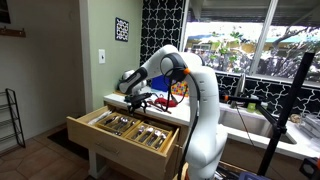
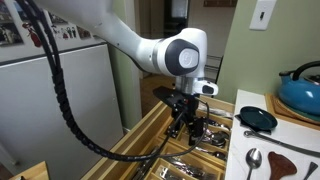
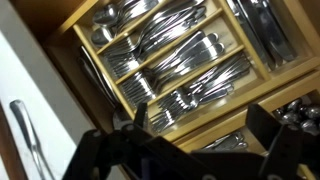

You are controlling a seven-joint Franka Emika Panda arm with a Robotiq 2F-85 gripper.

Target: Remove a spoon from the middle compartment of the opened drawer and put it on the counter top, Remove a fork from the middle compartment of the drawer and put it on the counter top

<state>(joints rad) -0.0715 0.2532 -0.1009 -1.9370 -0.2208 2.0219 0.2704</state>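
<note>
The light wooden drawer [image 1: 92,131] is pulled open below the pale counter top [image 2: 300,150]; it also shows in an exterior view [image 2: 140,140]. Its divider holds rows of metal cutlery. In the wrist view the long central compartment [image 3: 190,90] is full of forks and spoons, with more spoons in the row beyond. My gripper [image 3: 200,130] hangs open and empty just above the cutlery, and shows in both exterior views [image 1: 141,101] [image 2: 185,122]. One spoon [image 2: 253,159] lies on the counter top.
On the counter stand a small blue pan [image 2: 258,119], a blue kettle [image 2: 302,90] and a dark utensil [image 2: 292,167]. A white fridge [image 2: 60,100] stands beside the drawer. A camera tripod [image 1: 285,110] stands by the sink counter.
</note>
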